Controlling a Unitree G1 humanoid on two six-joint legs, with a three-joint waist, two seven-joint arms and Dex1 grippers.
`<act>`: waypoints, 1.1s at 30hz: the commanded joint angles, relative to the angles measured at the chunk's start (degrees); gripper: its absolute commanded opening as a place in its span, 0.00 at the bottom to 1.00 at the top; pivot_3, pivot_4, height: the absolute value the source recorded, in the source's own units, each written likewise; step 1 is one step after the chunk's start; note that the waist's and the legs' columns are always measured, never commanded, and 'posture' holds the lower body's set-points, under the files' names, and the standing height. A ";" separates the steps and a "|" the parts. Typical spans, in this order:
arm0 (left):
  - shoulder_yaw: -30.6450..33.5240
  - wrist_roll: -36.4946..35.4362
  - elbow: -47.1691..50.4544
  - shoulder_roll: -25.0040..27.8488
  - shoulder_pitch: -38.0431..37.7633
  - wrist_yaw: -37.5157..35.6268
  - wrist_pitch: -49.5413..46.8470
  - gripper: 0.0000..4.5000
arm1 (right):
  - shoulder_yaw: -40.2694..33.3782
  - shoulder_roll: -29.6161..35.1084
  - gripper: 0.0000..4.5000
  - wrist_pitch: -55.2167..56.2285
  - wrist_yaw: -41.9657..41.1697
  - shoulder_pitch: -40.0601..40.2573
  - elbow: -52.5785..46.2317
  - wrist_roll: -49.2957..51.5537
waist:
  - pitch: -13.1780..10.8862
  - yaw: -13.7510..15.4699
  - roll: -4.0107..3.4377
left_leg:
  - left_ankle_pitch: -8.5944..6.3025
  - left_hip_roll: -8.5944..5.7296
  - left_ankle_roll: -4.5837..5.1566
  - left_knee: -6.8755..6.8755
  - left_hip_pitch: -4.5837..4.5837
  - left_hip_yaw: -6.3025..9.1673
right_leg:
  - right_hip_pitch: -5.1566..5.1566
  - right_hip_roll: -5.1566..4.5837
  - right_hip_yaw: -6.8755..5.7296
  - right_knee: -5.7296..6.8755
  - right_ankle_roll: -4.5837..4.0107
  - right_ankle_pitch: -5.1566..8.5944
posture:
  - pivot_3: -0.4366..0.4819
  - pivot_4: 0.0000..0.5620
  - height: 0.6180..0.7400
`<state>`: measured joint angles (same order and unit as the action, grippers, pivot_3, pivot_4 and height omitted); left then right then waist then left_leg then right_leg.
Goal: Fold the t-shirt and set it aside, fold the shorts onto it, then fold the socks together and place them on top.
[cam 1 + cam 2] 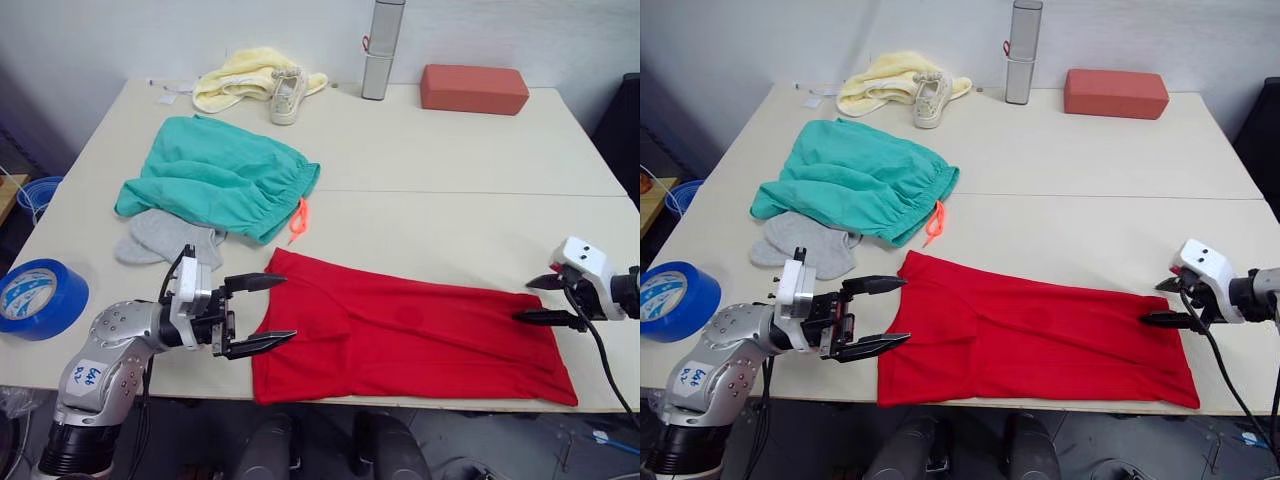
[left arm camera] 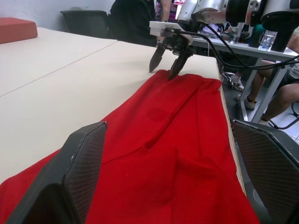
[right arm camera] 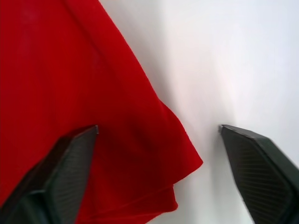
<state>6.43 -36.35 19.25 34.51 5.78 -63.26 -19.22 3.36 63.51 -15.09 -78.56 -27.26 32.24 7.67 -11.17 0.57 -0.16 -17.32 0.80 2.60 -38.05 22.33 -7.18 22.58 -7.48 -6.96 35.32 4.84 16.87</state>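
The red t-shirt (image 1: 410,335) lies folded lengthwise into a long strip along the table's front edge. My left gripper (image 1: 270,312) is open at the strip's left end, its fingers spread over the cloth edge. At the right end my right gripper (image 1: 530,300) is open too, one finger over the far corner of the t-shirt (image 3: 70,116). The teal shorts (image 1: 220,175) lie crumpled at the back left. The grey socks (image 1: 165,238) poke out from under the shorts' front edge.
A blue tape roll (image 1: 38,297) sits at the table's left edge. At the back are a pale yellow cloth (image 1: 245,75), a beige shoe (image 1: 287,97), a metal bottle (image 1: 380,50) and a red-brown block (image 1: 473,88). An orange cord (image 1: 297,222) lies by the shorts.
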 commanded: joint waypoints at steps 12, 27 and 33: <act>0.72 0.40 -1.58 -0.40 1.88 0.98 2.63 1.00 | 2.81 -2.34 0.01 4.63 -1.01 -6.78 5.37 -5.73 | 0.01 -0.90 0.03 | -0.01 0.00 -0.03 -0.04 0.00 0.02 | -0.04 -0.01 -0.03 0.00 0.01 -0.01 | 0.48 0.27 1.00; -0.14 3.82 -4.88 -2.81 3.57 4.43 7.15 1.00 | 7.55 -13.30 0.01 27.53 22.14 -28.45 32.27 -20.24 | -0.01 -2.22 0.00 | 0.11 -0.01 -0.10 -0.01 0.01 -0.05 | 0.02 0.06 -0.01 0.06 0.00 0.00 | 0.48 0.27 1.00; 0.86 5.48 -5.22 -3.22 2.52 6.96 9.69 1.00 | 6.75 -15.82 0.01 32.86 26.22 -31.21 36.53 -21.41 | -0.02 -2.27 -0.01 | 0.15 -0.01 -0.07 -0.02 0.01 -0.06 | 0.02 0.06 0.00 0.10 0.01 0.00 | 0.48 0.27 1.00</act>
<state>6.10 -31.25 13.05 31.32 8.75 -56.93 -10.90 11.02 46.96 16.64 -53.13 -57.26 68.08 -13.65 -11.18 -1.69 -0.17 -17.16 0.79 2.53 -38.07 22.34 -7.24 22.59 -7.42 -6.95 35.42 4.85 16.86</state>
